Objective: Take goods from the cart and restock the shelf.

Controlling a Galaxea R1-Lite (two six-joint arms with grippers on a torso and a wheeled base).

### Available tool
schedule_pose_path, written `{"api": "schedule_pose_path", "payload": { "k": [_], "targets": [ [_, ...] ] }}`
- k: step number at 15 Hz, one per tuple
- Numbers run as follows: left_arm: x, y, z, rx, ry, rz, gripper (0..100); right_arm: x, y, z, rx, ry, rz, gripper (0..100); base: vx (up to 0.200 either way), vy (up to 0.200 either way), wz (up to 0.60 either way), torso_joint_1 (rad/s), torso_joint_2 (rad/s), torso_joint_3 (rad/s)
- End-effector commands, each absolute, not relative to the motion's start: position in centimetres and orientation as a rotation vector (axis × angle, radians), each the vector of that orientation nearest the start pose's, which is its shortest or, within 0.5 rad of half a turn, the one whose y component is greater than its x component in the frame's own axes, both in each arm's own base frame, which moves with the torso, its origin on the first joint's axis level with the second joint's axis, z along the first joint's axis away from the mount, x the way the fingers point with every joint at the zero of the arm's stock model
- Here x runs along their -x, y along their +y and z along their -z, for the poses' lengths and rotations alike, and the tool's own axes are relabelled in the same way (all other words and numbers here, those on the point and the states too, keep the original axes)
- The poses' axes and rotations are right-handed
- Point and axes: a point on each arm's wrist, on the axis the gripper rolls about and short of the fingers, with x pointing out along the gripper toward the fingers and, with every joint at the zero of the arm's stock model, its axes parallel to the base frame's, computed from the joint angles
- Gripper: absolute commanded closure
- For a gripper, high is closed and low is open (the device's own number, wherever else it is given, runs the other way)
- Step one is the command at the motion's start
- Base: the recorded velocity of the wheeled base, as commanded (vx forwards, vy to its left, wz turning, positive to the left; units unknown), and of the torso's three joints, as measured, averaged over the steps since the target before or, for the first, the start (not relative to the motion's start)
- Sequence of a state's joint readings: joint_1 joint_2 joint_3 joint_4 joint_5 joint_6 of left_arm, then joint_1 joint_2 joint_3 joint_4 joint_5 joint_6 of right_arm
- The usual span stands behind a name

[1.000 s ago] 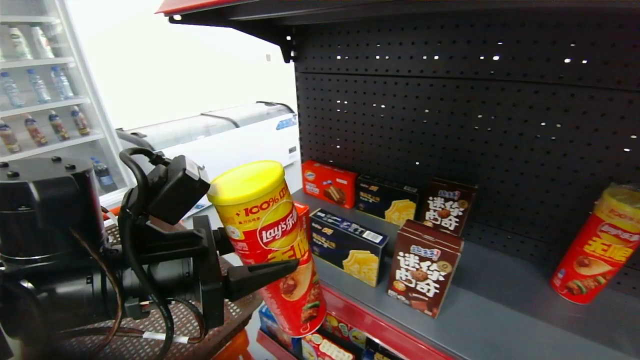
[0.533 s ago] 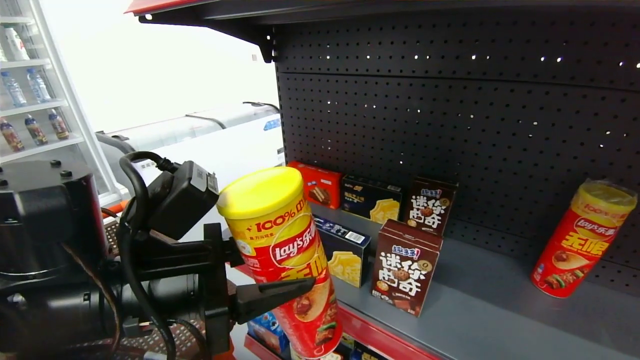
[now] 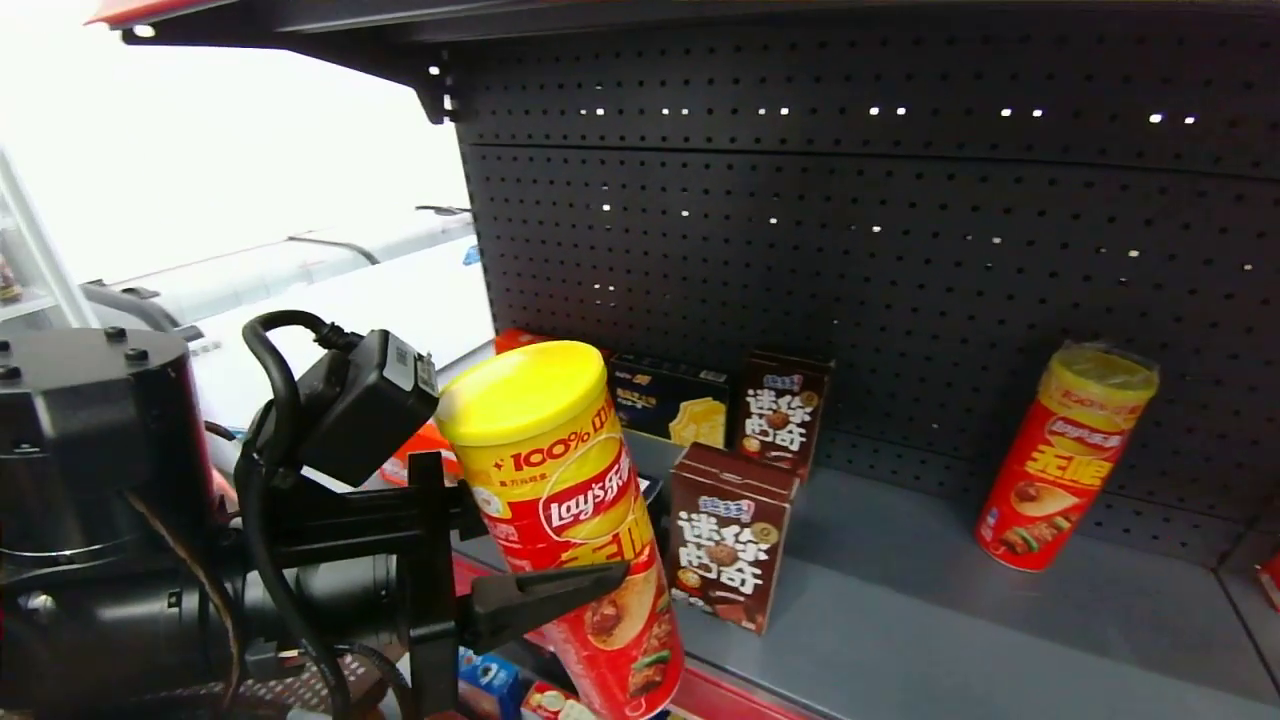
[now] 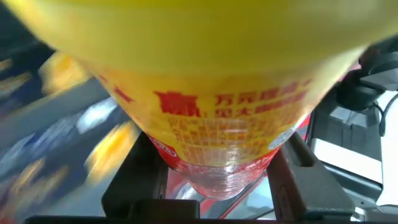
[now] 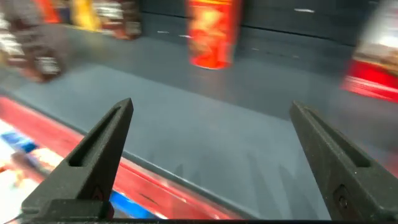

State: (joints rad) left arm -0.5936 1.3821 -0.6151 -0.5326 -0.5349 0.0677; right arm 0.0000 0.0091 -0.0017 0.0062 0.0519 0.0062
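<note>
My left pincer (image 3: 562, 532) pinches a yellow-lidded chips can (image 3: 555, 462) before the shelf (image 3: 905, 625) — my right pincer (image 5: 211, 109) hangs spread above its board.

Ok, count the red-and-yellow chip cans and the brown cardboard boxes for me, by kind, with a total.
Red-and-yellow cylindrical chip cans: 2, the held can in the left gripper jaws and the standing can on the grey metal shelf.
Brown cardboard boxes: 2, the front box and the rear box.
Total: 4
</note>
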Motion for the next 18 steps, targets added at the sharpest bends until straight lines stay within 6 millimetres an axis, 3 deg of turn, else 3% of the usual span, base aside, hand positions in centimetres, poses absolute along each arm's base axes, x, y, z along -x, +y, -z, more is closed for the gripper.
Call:
{"api": "schedule_pose_path", "payload": {
  "k": [1,9,18],
  "targets": [
    [-17.5,-13.2,-20.4,-0.067,0.209,1.133,100,2.2,0.1,-7.6,-0.007,0.016,-0.054,0,0.0,0.0,-0.6,0.007,0.0,0.002],
    [-16.9,-13.7,-21.0,-0.069,0.187,1.165,100,2.2,0.1,-7.6,-0.007,0.015,-0.052,0,0.0,0.0,-0.6,0.002,0.0,0.001],
    [-16.5,-13.1,-20.6,-0.069,0.197,1.147,100,2.2,0.1,-7.6,-0.005,0.015,-0.054,0,0.0,0.0,0.0,0.0,0.0,0.0]
  ]
}}
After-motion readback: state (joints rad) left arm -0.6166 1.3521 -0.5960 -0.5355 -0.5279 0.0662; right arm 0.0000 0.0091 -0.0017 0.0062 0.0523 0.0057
